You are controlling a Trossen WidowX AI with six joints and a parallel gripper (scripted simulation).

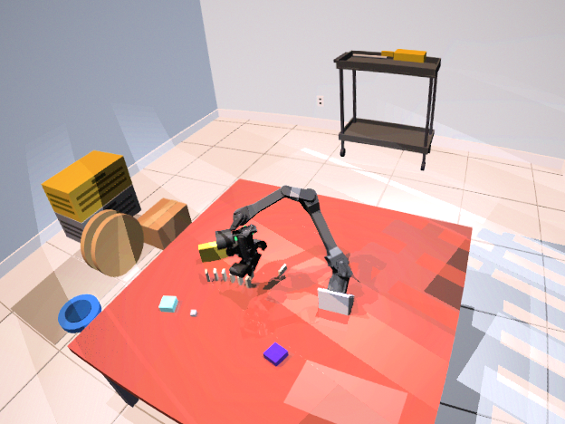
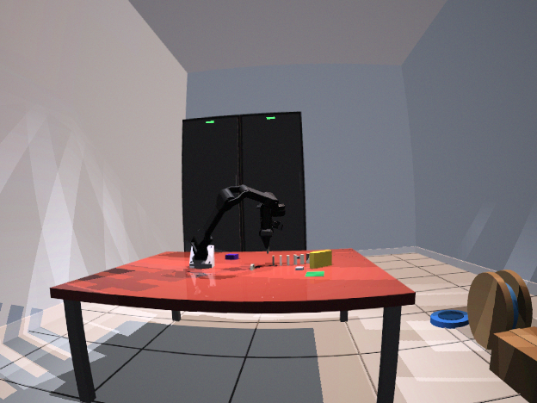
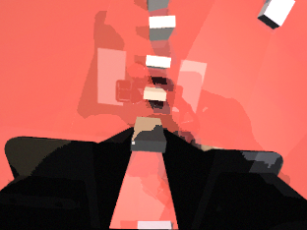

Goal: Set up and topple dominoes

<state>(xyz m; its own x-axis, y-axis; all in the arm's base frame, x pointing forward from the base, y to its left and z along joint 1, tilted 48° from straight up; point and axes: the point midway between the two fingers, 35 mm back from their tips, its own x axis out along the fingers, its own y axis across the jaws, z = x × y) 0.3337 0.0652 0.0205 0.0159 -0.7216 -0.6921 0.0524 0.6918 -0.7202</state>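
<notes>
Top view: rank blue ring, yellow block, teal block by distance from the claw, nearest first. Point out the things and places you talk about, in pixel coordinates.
1. Yellow block [image 1: 208, 254] [image 2: 320, 258]: just left of the claw [image 1: 246, 274] [image 2: 267, 251] [image 3: 149, 140].
2. Teal block [image 1: 167, 303]: lower left, on the table.
3. Blue ring [image 1: 77, 325] [image 2: 448, 324]: far left, on the floor.
</notes>
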